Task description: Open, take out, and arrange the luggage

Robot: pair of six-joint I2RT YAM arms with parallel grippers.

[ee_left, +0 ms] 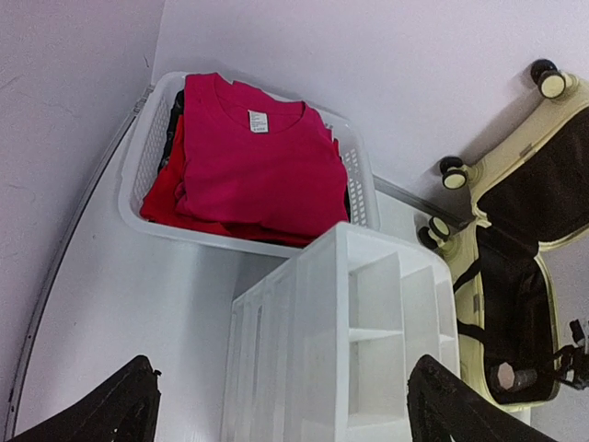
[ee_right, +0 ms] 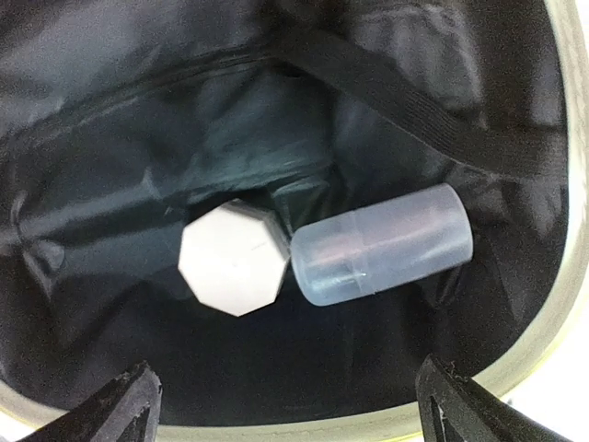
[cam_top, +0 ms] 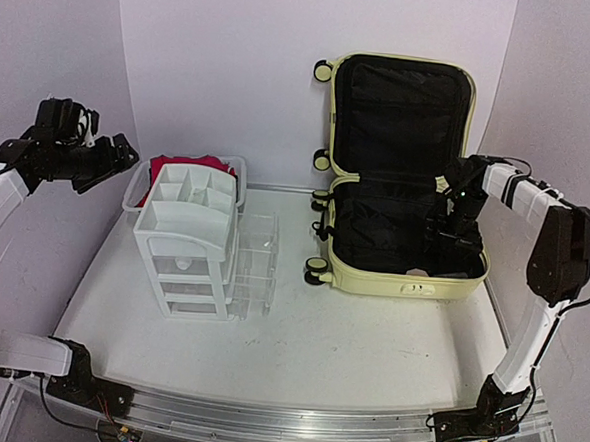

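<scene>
The bench (cam_top: 316, 363) carries all items. The luggage (cam_top: 401, 285), a pale yellow hard-shell suitcase, sits at 2 o'clock on the bench. It is open, with the lid upright against the back wall and the base flat. The lining is black and the wheels face 9 o'clock.

A white drawer organiser (cam_top: 183, 244) stands at 9 o'clock. Its top compartments are open and a clear drawer unit (cam_top: 255, 264) stands just beside it on the luggage side. A white mesh basket (ee_left: 147, 138) behind it, at 10 o'clock, holds folded red shirts (ee_left: 248, 166).

The right pincer (ee_right: 290, 405) hangs inside the luggage base, jaws apart and gripping nothing. The left pincer (ee_left: 285, 410) hovers high at 9 o'clock above the organiser and basket, jaws apart and empty.

On the lining a translucent bottle (ee_right: 382, 244) lies on its side, touching a hexagonal white cap (ee_right: 230, 260) at its 9 o'clock. A black strap (ee_right: 423, 110) crosses the lining beyond the bottle.
</scene>
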